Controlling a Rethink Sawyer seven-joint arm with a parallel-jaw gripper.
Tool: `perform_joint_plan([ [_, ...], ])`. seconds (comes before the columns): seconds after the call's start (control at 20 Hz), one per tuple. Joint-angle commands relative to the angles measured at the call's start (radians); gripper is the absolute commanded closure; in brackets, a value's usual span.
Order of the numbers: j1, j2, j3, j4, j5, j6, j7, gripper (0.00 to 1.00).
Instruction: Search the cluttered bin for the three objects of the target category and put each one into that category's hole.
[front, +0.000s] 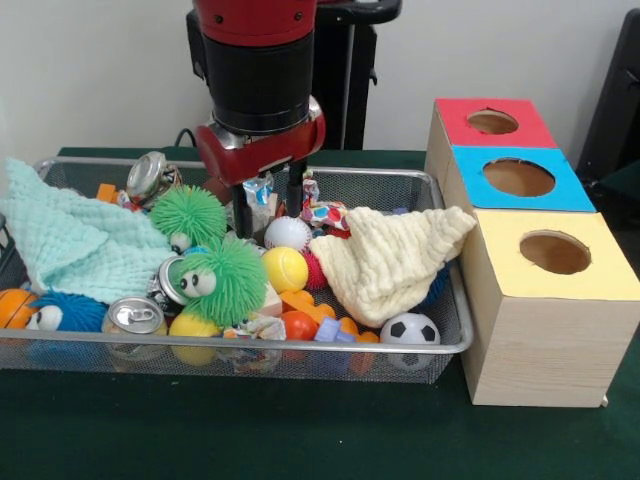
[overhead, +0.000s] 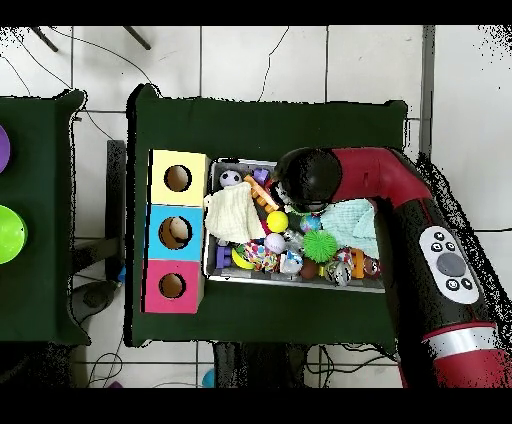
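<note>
My gripper (front: 268, 208) hovers over the wire bin (front: 452, 300) at its front middle, fingers (front: 241, 212) apart and open, with a crumpled shiny wrapper (front: 261, 190) farther back. A white baseball (front: 287, 233) lies behind and below the gripper, with a yellow ball (front: 285, 268) nearer. A soccer ball (front: 410, 329) sits at the front right corner. Green fuzzy toys (front: 226, 280), cans (front: 135, 317) and two cloths (front: 385, 260) fill the bin. In the overhead view the arm's head (overhead: 305, 180) hides the gripper over the bin (overhead: 290, 284).
A wooden box stands beside the bin with a red hole (front: 492, 122), a blue hole (front: 518, 177) and a yellow hole (front: 555, 252). A mint cloth (front: 70, 240) drapes over the bin's left side. The red arm (overhead: 420, 215) crosses the overhead view.
</note>
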Motion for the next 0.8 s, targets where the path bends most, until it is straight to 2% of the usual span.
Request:
perform_joint_plan([
  [0.05,-0.004,0.047,0.079,-0.072,-0.065,0.137,-0.358,0.0],
  [0.35,0.129,0.076,-0.025,-0.15,-0.14,0.155,-0.145,0.0],
  [0.45,0.154,0.087,-0.041,-0.165,-0.14,0.151,-0.098,0.0],
  [0.6,0.171,0.101,-0.047,-0.175,-0.122,0.124,-0.06,0.0],
  [0.8,0.201,0.113,-0.072,-0.188,-0.149,0.105,-0.055,0.0],
])
